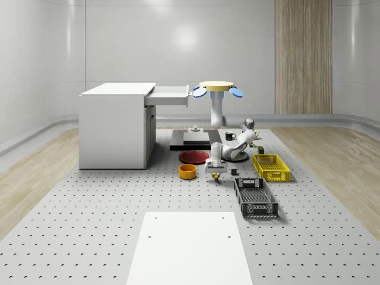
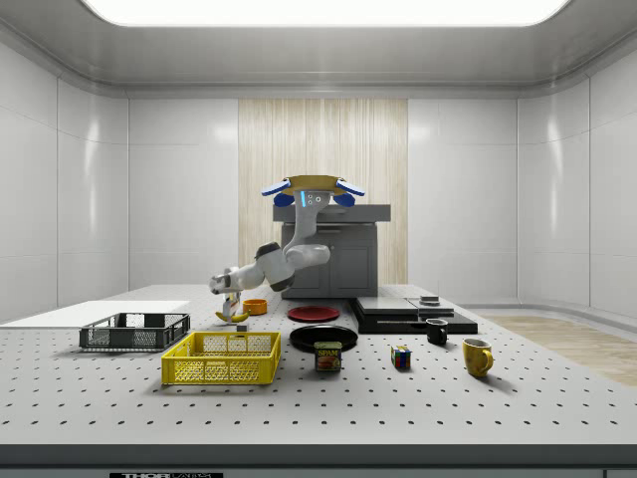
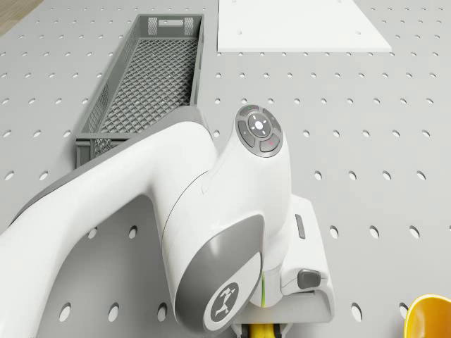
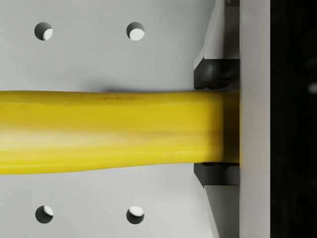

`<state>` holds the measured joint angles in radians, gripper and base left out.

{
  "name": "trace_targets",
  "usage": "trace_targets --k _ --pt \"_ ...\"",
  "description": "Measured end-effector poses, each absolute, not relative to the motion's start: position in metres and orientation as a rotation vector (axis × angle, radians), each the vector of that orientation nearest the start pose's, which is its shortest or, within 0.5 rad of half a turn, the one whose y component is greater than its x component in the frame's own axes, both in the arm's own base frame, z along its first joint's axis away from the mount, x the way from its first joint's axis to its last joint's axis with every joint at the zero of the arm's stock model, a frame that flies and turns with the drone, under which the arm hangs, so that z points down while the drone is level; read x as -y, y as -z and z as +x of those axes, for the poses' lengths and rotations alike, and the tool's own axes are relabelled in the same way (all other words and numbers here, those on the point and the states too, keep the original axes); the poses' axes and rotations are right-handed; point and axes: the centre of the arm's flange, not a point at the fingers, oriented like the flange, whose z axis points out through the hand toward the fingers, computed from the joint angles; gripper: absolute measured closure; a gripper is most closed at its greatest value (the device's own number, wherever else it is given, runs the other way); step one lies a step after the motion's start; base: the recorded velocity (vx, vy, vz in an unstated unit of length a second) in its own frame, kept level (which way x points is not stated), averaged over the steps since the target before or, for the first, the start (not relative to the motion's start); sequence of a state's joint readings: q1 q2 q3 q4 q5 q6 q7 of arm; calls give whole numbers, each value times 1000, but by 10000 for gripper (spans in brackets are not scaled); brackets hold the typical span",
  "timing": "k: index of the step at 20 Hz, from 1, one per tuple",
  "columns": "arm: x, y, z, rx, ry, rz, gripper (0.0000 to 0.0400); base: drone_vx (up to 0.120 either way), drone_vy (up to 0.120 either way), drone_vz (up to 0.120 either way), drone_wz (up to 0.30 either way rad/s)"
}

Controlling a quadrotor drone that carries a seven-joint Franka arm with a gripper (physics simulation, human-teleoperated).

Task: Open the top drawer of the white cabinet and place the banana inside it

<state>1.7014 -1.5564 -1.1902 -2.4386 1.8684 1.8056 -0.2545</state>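
Observation:
The white cabinet (image 1: 114,126) stands at the whole-scene view's left with its top drawer (image 1: 170,96) pulled out. The drone (image 1: 217,88) hovers just beside the drawer's front, over the table's back part. Its arm bends down to the gripper (image 1: 215,172), which points at the table beside the orange bowl (image 1: 188,171). The yellow banana (image 4: 109,130) lies across the wrist view, and the finger pads (image 4: 214,74) press on it from both sides. In the side view the banana (image 2: 234,317) sits under the gripper (image 2: 231,305), at or barely above the table; I cannot tell which.
A red plate (image 1: 195,156) and a black platform (image 1: 191,140) lie behind the bowl. A yellow basket (image 1: 271,167) and a grey crate (image 1: 256,198) sit at the whole-scene view's right. A white board (image 1: 189,246) covers the table's front. A can (image 2: 327,357), cube (image 2: 400,358) and mugs stand farther off.

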Motion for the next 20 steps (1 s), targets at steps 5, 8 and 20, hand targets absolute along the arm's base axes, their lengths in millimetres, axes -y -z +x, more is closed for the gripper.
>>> trace_targets --k 5,8,20 --pt "-50 -568 416 2 -776 -9 210 0 0 0 0" --pt "-51 -554 416 2 -770 -10 210 0 0 0 0" --pt "-50 -519 417 1 -761 -10 210 -10 0 110 0"
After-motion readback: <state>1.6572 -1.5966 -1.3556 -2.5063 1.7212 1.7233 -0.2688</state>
